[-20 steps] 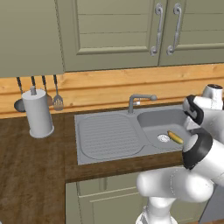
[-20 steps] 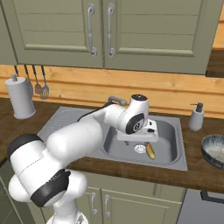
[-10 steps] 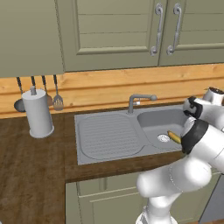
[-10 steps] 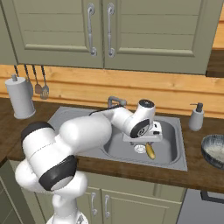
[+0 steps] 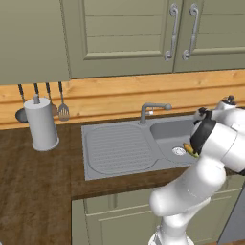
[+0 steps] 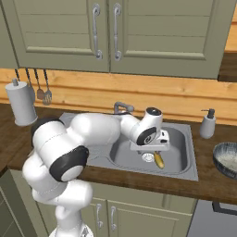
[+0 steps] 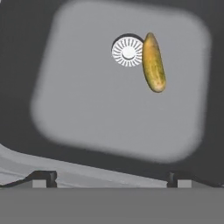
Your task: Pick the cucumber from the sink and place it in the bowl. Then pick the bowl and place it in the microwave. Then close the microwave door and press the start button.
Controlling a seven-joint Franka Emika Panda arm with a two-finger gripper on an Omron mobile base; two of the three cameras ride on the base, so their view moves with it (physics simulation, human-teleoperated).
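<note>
The cucumber (image 7: 153, 63) is a stubby yellow-orange piece lying on the floor of the sink (image 6: 183, 159) basin, right beside the round drain (image 7: 127, 50). It also peeks out past my forearm as the cucumber (image 5: 190, 150) and lies under my hand as the cucumber (image 6: 159, 160). My gripper (image 6: 150, 151) hangs low over the basin, just above and beside the cucumber. The gripper (image 7: 111, 178) is open with nothing between its fingertips (image 7: 43, 177). The dark ribbed bowl (image 6: 227, 159) stands on the counter right of the sink. The microwave and its door are out of view.
A curved faucet (image 5: 152, 109) rises behind the basin, with the ribbed drainboard (image 5: 119, 148) to its left. A soap dispenser (image 6: 207, 124) stands at the sink's back right. A paper towel roll (image 5: 41, 123) and hanging utensils (image 5: 63, 111) are far left. Wall cabinets (image 6: 109, 32) hang overhead.
My hand has shifted a little to the right and lower over the basin, and the elbow has swung round. The jaws stayed open. The cucumber has not moved.
</note>
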